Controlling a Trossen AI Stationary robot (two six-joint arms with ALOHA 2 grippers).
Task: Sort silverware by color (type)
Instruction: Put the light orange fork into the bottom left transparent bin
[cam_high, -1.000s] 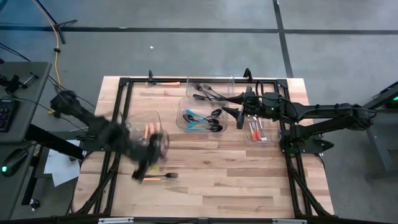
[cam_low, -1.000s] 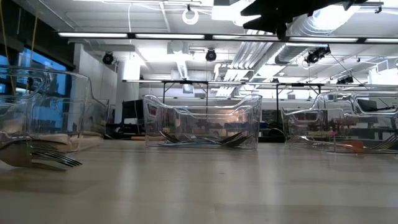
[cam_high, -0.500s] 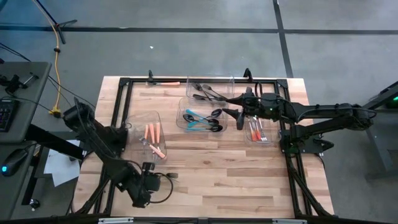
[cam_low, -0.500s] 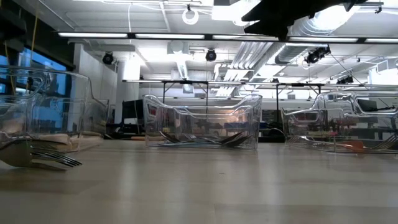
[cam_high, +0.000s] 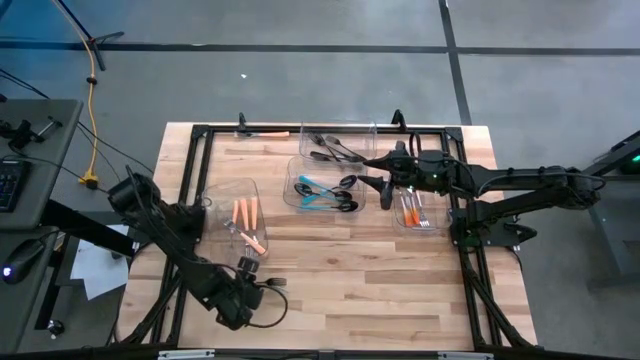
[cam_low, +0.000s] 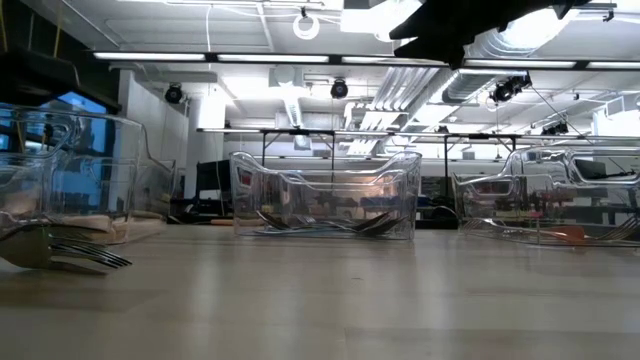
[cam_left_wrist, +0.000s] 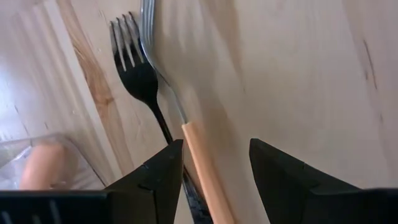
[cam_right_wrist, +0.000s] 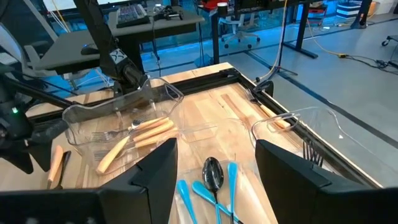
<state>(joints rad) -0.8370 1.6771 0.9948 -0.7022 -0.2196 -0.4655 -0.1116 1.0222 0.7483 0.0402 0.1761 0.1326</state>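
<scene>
My left tool (cam_left_wrist: 211, 171) has dropped low over the table (cam_high: 400, 290), jaws apart and empty, straddling the orange-handled fork (cam_left_wrist: 186, 134) that lies beside a black fork (cam_left_wrist: 140, 78) just outside the bin (cam_high: 232, 195) of orange pieces. A grasp looks next. My right tool (cam_right_wrist: 214, 158) waits, spread and empty, above the blue spoons (cam_right_wrist: 211, 177).

grey floor (cam_high: 300, 90), ceiling strip lights (cam_low: 330, 58), side desk (cam_high: 25, 150)

Light wooden table (cam_high: 340, 270) with black frame. Four clear plastic bins (cam_high: 322, 190) on it, across the middle of high view. Orange-handled fork (cam_left_wrist: 202, 165) and black fork (cam_left_wrist: 138, 74) lie loose, lower left.
</scene>
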